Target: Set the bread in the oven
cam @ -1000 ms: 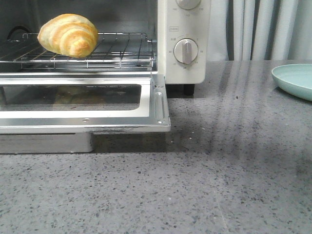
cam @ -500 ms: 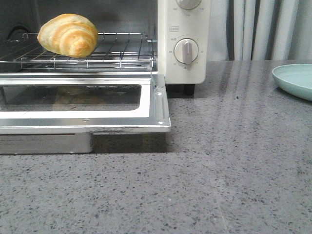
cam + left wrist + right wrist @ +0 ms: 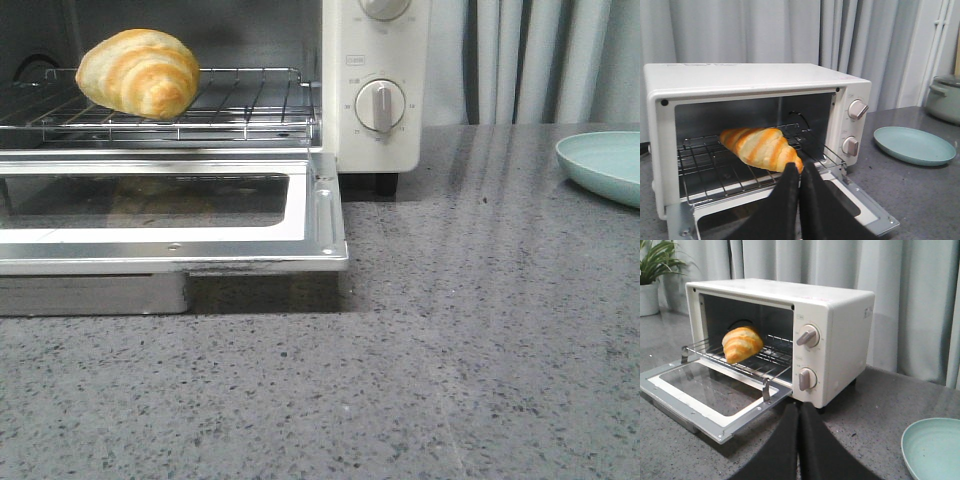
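Note:
The bread [image 3: 140,72], a golden-brown striped roll, lies on the wire rack [image 3: 250,105] inside the cream-white oven [image 3: 378,60], whose glass door [image 3: 160,215] hangs open and flat. It also shows in the left wrist view [image 3: 760,147] and in the right wrist view [image 3: 742,343]. My left gripper [image 3: 800,167] is shut and empty, held back in front of the open door. My right gripper [image 3: 798,407] is shut and empty, over the counter in front of the oven's knob side. Neither gripper shows in the front view.
A pale green plate [image 3: 605,165] sits on the grey speckled counter [image 3: 450,350] to the right of the oven. A grey-green pot [image 3: 945,97] stands farther right. A potted plant [image 3: 652,275] is beyond the oven. Curtains hang behind.

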`<state>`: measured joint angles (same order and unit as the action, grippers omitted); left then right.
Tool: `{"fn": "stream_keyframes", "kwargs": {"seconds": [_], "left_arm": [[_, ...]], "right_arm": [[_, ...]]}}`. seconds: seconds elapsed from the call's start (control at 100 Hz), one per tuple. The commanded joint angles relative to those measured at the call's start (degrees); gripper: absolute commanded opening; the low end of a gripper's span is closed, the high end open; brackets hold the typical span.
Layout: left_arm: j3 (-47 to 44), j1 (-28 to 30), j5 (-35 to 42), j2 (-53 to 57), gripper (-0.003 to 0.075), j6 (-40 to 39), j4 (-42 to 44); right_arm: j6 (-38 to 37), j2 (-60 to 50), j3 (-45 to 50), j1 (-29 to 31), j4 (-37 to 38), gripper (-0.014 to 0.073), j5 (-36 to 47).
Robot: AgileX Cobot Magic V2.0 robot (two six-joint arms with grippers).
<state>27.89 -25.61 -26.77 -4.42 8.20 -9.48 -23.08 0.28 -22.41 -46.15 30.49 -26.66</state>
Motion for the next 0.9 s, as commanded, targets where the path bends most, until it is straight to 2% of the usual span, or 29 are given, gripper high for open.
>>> {"fn": "stream_keyframes", "kwargs": {"seconds": [0.0,0.51,0.67,0.78,0.89], "left_arm": [[1.17,0.09,4.66,-0.76,-0.0021,-0.62,-2.46],[1.17,0.09,4.66,-0.76,-0.0021,-0.62,-2.46],[-1.29,0.09,5.52,-0.76,-0.0021,-0.62,-2.21],[-5.23,1.5,11.07,-0.18,-0.0021,1.25,5.44],[-12.51,6.75,14.86,0.77,-0.0021,1.25,8.21]], "right_arm": [[-0.05,0.71,-1.19,0.24,1.44,-0.0069,5.24],[-0.05,0.71,-1.06,0.24,1.31,-0.0069,4.83],[-0.05,0.71,-1.06,0.24,1.31,-0.0069,4.83],[-0.05,0.71,-1.06,0.24,1.31,-0.0069,4.83],[-0.05,0.71,-1.06,0.24,1.31,-0.0069,4.83]]}}
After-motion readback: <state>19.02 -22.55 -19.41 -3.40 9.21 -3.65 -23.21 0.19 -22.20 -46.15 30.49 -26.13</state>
